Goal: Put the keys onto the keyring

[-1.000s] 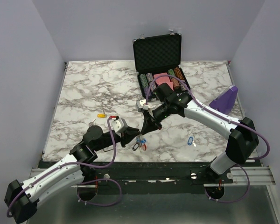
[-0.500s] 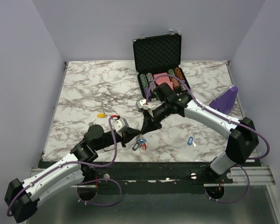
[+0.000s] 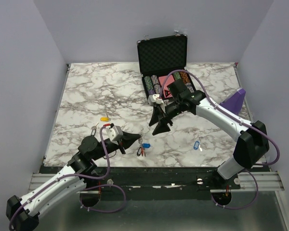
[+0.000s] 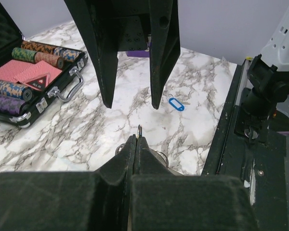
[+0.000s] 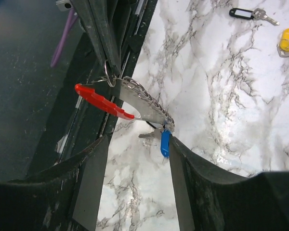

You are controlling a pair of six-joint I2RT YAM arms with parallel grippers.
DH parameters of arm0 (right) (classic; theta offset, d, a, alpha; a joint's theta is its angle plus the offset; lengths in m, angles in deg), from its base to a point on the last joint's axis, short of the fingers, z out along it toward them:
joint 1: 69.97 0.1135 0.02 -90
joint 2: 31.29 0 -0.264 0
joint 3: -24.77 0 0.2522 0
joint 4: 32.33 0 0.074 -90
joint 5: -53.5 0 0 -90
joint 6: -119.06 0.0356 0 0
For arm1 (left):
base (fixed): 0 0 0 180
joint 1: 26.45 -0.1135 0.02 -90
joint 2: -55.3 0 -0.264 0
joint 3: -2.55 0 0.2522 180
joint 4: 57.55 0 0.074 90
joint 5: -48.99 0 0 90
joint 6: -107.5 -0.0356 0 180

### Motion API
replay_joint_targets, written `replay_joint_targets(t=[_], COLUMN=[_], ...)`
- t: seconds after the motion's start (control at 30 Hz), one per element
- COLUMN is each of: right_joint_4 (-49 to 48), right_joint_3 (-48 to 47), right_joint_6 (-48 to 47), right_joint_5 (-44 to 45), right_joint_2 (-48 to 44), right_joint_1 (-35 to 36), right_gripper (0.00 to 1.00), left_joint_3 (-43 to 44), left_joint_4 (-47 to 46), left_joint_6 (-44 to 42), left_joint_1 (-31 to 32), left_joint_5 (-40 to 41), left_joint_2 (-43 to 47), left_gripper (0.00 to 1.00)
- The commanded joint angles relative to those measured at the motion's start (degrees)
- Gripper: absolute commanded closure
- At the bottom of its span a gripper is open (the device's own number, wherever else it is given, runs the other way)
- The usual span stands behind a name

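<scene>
My left gripper (image 3: 131,138) is shut on a small metal ring (image 5: 107,72) at the end of the keyring (image 5: 116,100), a red and silver oval loop held just above the table's front edge. One key with a blue tag (image 5: 164,143) hangs from the loop's far end. In the left wrist view a thin metal tip shows above the closed jaws, and wire rings show on both sides of them. My right gripper (image 3: 158,124) stands open and a little behind the keyring, holding nothing. Loose keys lie on the marble: a yellow-tagged one (image 3: 104,119), a dark-tagged one (image 3: 95,127) and a light blue one (image 3: 197,145).
An open black case (image 3: 163,53) with poker chips (image 4: 36,54) and red cards stands at the back centre. A purple object (image 3: 232,102) lies at the right edge. The table's front rail (image 4: 231,120) runs just below the keyring.
The right gripper has opened, let go and drawn back toward the case. The left gripper has shut and pulled slightly left with the keyring and its blue-tagged key.
</scene>
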Motion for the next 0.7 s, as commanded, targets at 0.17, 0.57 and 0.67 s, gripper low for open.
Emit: replay_joint_targets(t=[0.17, 0.57, 0.67], right_joint_4=[11.43, 18.20, 19.17], right_joint_3=[-2.52, -2.96, -3.13], right_joint_6=[-15.10, -24.25, -25.39], right_joint_5=[-7.22, -9.24, -9.42], right_joint_2=[0.42, 1.74, 1.83], right_joint_1=[-0.32, -0.32, -0.32], right_gripper=[0.37, 0.36, 0.36], left_joint_3=[-9.77, -9.25, -9.25], left_joint_4=[-20.71, -27.40, -29.24], left_joint_6=[-1.98, 0.39, 1.44], left_joint_1=[-0.48, -1.35, -2.06], left_joint_5=[-9.95, -18.48, -19.35], left_joint_2=[6.69, 2.04, 1.16], left_gripper=[1.00, 1.00, 1.00])
